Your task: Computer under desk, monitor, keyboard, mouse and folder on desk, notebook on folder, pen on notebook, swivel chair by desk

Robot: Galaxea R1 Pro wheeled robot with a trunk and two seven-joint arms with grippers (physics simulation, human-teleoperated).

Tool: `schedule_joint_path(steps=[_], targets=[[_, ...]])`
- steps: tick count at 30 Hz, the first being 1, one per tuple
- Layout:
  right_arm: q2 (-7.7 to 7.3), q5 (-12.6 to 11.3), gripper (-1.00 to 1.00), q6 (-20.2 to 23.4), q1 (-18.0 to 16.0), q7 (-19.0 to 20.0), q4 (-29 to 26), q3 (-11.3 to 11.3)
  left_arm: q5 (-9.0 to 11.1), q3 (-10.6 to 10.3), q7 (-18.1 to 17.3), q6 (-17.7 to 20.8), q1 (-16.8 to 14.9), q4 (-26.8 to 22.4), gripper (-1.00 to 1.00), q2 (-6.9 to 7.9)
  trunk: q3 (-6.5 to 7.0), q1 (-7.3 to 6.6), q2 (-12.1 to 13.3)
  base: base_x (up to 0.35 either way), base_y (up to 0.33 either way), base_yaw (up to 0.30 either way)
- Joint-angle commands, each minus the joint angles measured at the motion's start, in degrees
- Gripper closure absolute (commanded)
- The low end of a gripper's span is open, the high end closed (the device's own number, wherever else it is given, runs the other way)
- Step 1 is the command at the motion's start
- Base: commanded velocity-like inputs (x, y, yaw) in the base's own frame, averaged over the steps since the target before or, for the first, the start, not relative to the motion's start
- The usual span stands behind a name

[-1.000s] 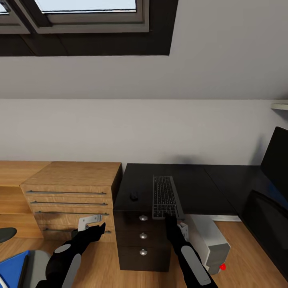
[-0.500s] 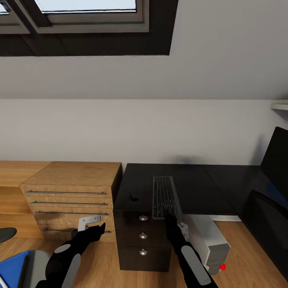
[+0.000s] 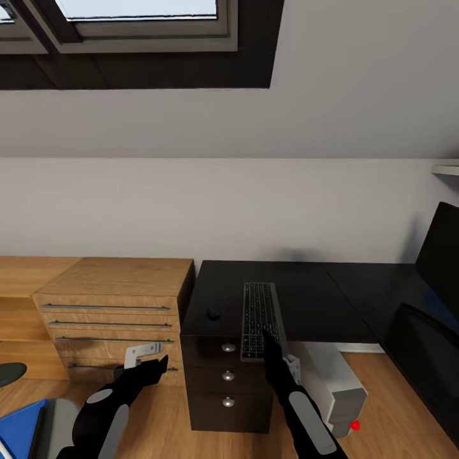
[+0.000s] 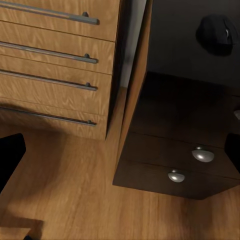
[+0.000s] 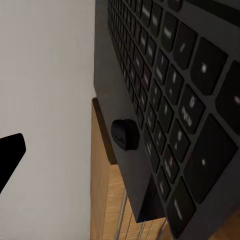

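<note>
Glossy black desk [image 3: 319, 299], grained wood cabinet [image 3: 115, 306] — metal bar handles, matt dark keyboard [image 3: 260, 312]

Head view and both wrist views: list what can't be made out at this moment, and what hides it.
- Right gripper, head view: over the keyboard near end; its own arm hides whether it grips.
- Monitor, head view: cut off by the right edge.
- Folder, head view: cut by the bottom-left corner.
- Computer, head view: partly behind the right arm and desk.
- Mouse, left wrist view: dark on dark, details unreadable.

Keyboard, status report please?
Right pincer at keyboard near end, grip unclear. Left pincer low, idle. Keyboard overhangs desk edge; mouse beside it.
</note>
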Motion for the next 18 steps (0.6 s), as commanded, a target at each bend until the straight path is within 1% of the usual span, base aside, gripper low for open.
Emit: schedule_joint_path(steps=[1, 3, 6, 18], targets=[[-0.01, -0.6, -1.00, -0.1, 0.0, 0.2, 0.0, 0.1, 0.6, 0.0, 0.5, 0.2, 0.0, -0.1, -1.00, 0.00, -0.06, 0.00, 0.0, -0.038, 0.000, 0.000], [-0.01, -0.6, -1.00, -0.1, 0.0, 0.2, 0.0, 0.1, 0.6, 0.0, 0.5, 0.2, 0.0, -0.1, -1.00, 0.03, -0.06, 0.00, 0.0, -0.119, 0.000, 0.000], [-0.01, -0.6, -1.00, -0.1, 0.0, 0.2, 0.0, 0.1, 0.6, 0.0, 0.5, 0.2, 0.0, -0.1, -1.00, 0.05, -0.06, 0.00, 0.0, -0.241, 0.000, 0.000], [-0.03, -0.7, -1.00, 0.1, 0.0, 0.2, 0.2, -0.1, 0.6, 0.2, 0.5, 0.1, 0.0, -0.1, -1.00, 0.13, -0.06, 0.00, 0.0, -0.322, -0.009, 0.000]])
